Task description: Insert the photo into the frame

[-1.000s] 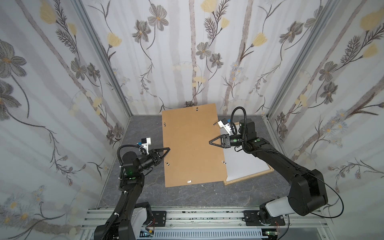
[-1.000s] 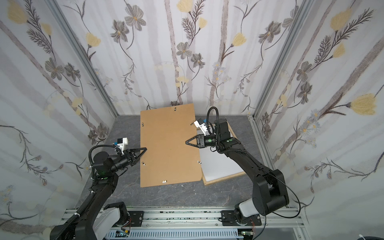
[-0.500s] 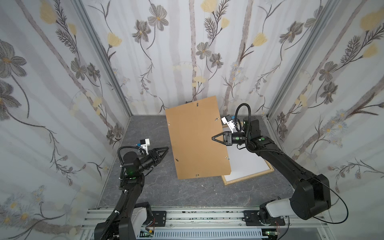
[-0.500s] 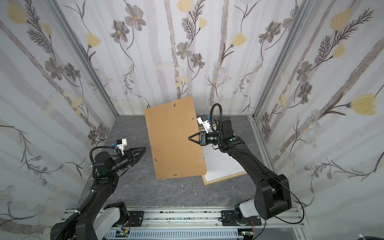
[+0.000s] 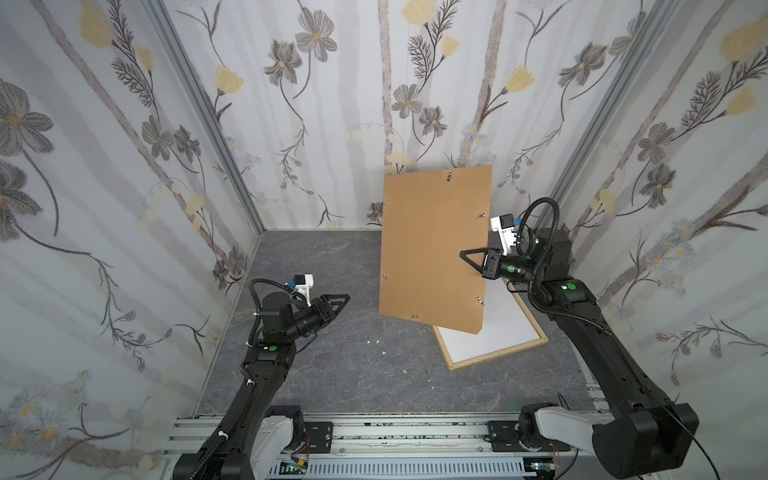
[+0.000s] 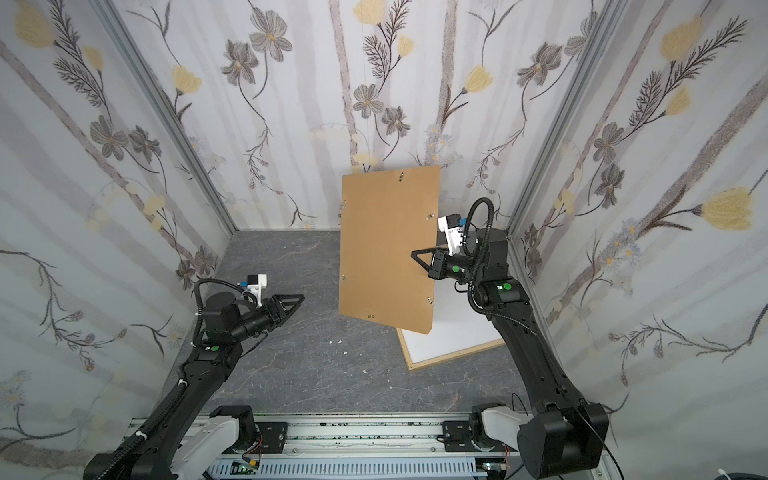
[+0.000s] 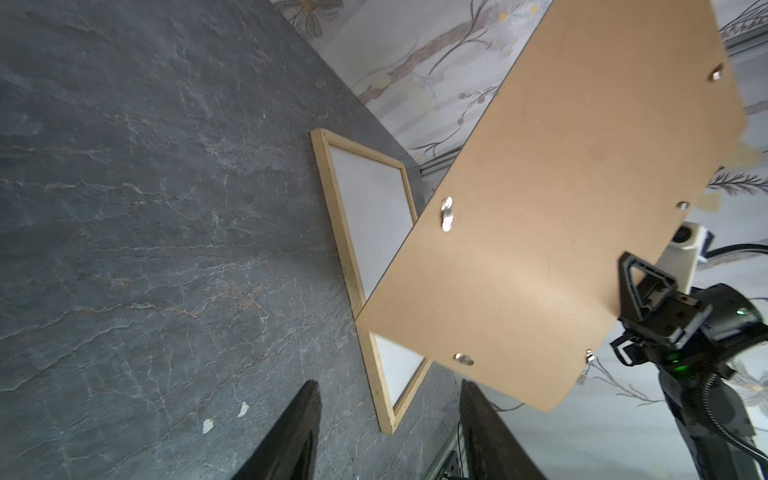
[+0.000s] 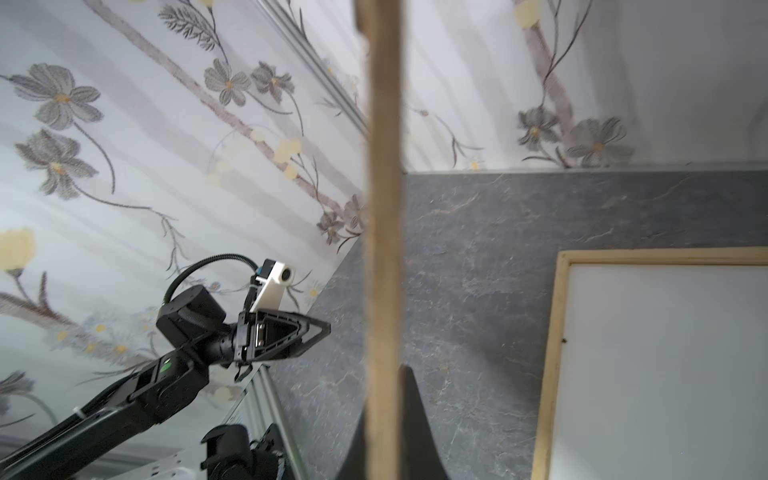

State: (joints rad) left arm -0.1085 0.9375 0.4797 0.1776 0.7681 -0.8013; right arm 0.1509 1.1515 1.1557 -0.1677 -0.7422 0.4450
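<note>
The frame point(image 5: 494, 360) point(image 6: 453, 356) of light wood strips lies flat on the grey floor at the right. A plain white sheet point(image 5: 498, 328) point(image 7: 370, 208) point(image 8: 665, 353) fills it; I cannot tell whether this is the photo. My right gripper point(image 5: 465, 255) point(image 6: 415, 254) point(image 8: 386, 374) is shut on the right edge of the brown backing panel point(image 5: 434, 249) point(image 6: 386, 245) point(image 7: 561, 208). It holds the panel nearly upright above the frame's left part. My left gripper point(image 5: 347, 297) point(image 6: 301, 297) point(image 7: 390, 386) hangs open and empty to the left of the panel.
Small white scraps point(image 5: 376, 341) lie on the floor between the arms. Flowered walls close in the back and both sides. A metal rail point(image 5: 415, 436) runs along the front edge.
The right gripper has swung the backing panel up and to the right, further over the frame. The left gripper has opened and now stands apart from the panel's left edge.
</note>
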